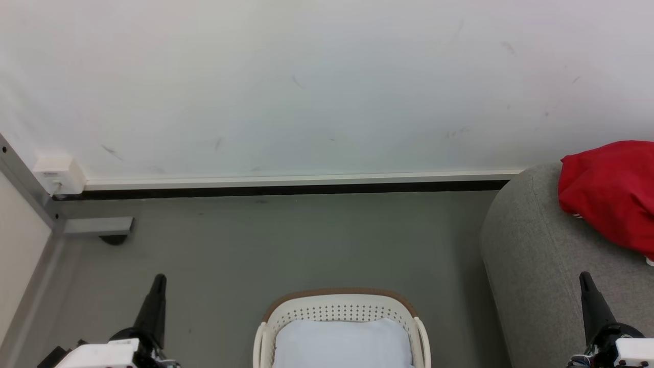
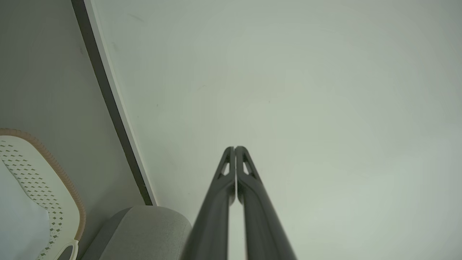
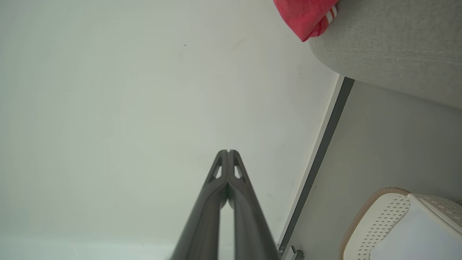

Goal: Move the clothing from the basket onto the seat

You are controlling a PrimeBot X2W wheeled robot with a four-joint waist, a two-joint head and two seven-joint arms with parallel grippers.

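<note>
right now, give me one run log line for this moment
clothing: on seat | basket: pale pad inside | left hand: shut, empty | right hand: shut, empty

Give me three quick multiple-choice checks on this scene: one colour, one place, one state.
1. What colour is the basket rim?
A brown
B blue
C black

2. Where is the clothing?
A in the basket
B on the seat
C under the seat

3. The left hand and right hand are:
A both open
B both shut, empty
C both shut on clothing

Answers:
1. A: the braided rim is brown.
2. B: the red heap lies on the grey seat.
3. B: each wrist view shows its hand closed on nothing.
</note>
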